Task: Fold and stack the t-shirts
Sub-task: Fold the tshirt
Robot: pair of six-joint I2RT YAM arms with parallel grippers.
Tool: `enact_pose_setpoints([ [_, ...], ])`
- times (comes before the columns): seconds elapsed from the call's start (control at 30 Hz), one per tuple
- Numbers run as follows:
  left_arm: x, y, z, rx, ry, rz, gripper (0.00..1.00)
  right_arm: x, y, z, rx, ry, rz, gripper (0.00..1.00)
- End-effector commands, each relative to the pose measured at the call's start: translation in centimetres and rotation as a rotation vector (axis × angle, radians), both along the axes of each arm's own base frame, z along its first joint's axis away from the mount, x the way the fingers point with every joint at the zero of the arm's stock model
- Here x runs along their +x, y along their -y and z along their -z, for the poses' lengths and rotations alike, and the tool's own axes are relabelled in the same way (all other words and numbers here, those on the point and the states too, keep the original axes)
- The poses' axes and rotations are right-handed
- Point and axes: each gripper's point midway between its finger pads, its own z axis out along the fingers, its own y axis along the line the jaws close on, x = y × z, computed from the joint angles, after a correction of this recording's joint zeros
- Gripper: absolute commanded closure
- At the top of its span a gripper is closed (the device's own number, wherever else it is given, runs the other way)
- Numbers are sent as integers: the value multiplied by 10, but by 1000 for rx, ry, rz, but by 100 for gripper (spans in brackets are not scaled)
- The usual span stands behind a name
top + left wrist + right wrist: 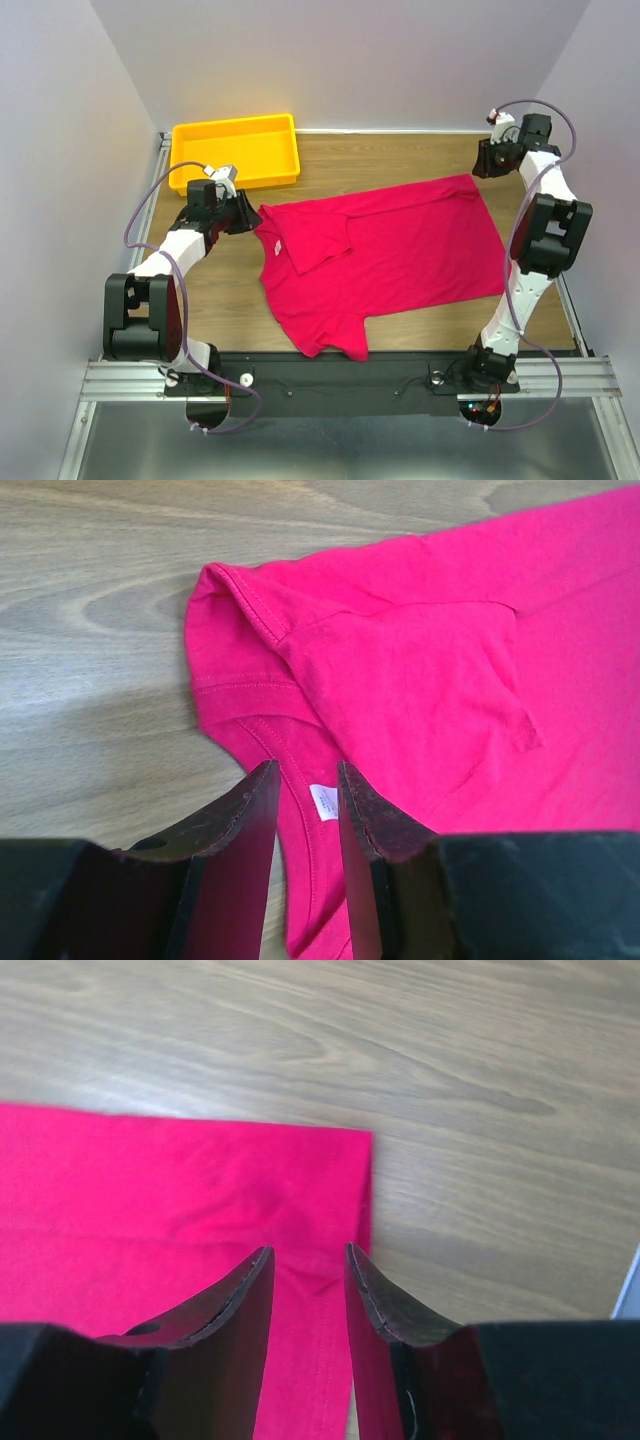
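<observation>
One crimson-pink t-shirt (390,255) lies spread flat across the wooden table, collar to the left and hem to the right. Its far sleeve is folded over onto the chest (420,660). My left gripper (245,212) hovers at the collar end, open, and the white neck label (323,801) shows on the cloth below the gap between its fingers (308,775). My right gripper (487,160) stands open over the shirt's far right hem corner (330,1160), with the cloth lying flat under the gap (308,1255) and nothing pinched.
A yellow plastic tray (240,180) stands at the back left, just behind my left gripper. Bare wood (480,1090) surrounds the hem corner. Grey walls close in the table on three sides.
</observation>
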Motion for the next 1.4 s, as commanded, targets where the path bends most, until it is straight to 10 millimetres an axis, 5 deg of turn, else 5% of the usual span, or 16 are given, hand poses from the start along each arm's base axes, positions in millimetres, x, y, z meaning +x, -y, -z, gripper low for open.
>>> enact_pose_setpoints([
  [0.0, -4, 4, -8, -15, 37, 36, 59, -13, -26, -6, 56, 21, -148, 62],
  [0.23, -5, 10, -10, -29, 35, 47, 59, -10, -30, 28, 143, -69, -105, 71],
  [0.7, -4, 15, -2, -33, 13, 53, 59, 2, 5, 79, 49, -180, 67, 85],
  [0.83, -4, 15, -2, -30, 14, 52, 59, 3, 5, 71, 46, -162, 60, 82],
  [1.17, -2, 11, -16, -19, 50, 27, 59, -2, 20, 14, -79, -67, 76, 62],
  [1.37, -7, 10, -25, -32, 60, 9, 59, -14, 20, -21, -109, -18, 83, 58],
])
